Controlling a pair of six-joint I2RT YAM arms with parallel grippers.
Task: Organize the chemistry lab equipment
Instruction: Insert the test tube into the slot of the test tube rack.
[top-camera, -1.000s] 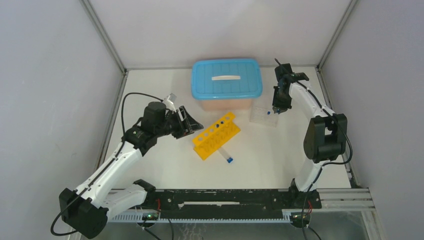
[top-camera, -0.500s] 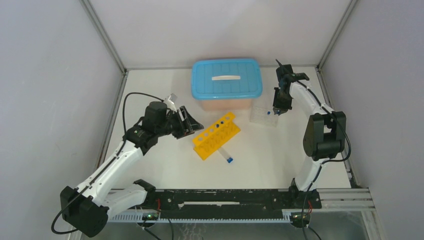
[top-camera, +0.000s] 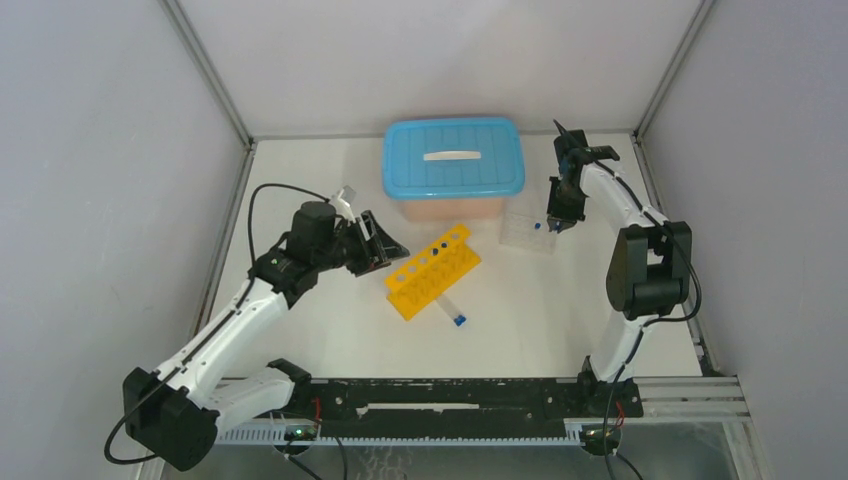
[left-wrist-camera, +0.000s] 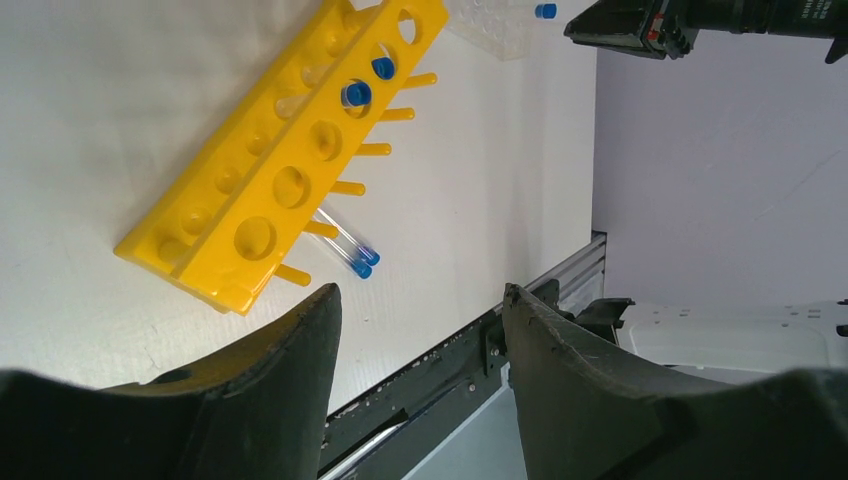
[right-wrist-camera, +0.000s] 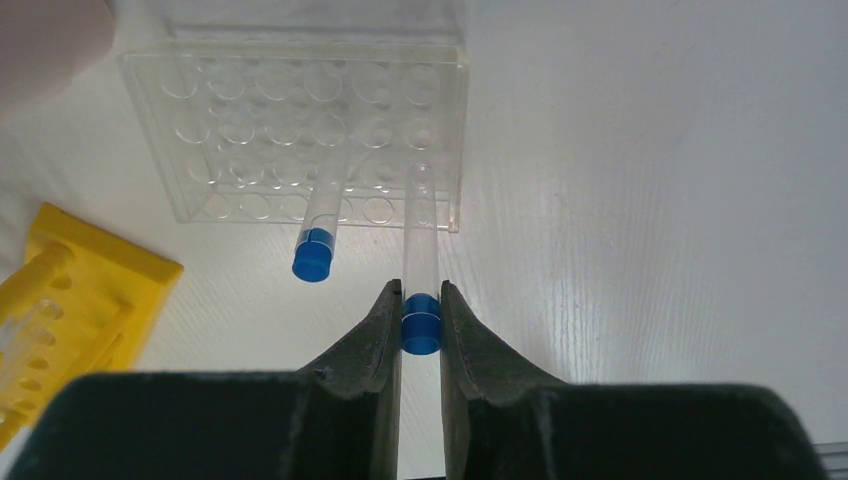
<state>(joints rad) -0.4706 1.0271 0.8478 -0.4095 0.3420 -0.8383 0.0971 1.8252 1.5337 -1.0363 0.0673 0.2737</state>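
The yellow rack (top-camera: 432, 272) lies mid-table, with two blue-capped tubes (left-wrist-camera: 356, 94) standing in its holes. Two more capped tubes (left-wrist-camera: 345, 245) lie on the table beside it. The clear tray (right-wrist-camera: 300, 130) sits to the rack's right. One tube (right-wrist-camera: 318, 235) leans in a tray well. My right gripper (right-wrist-camera: 421, 292) is shut on the cap end of another tube (right-wrist-camera: 421, 225), whose far end rests in a front well. My left gripper (left-wrist-camera: 420, 290) hovers open and empty, left of the rack (left-wrist-camera: 290, 160).
A pale pink box with a blue lid (top-camera: 452, 165) stands at the back, just behind the rack and the tray (top-camera: 528, 232). Enclosure walls close in the table on the left, back and right. A black rail (top-camera: 450, 395) runs along the near edge.
The left arm has shifted very slightly beside the rack. The right gripper stays at the tray, holding its tube.
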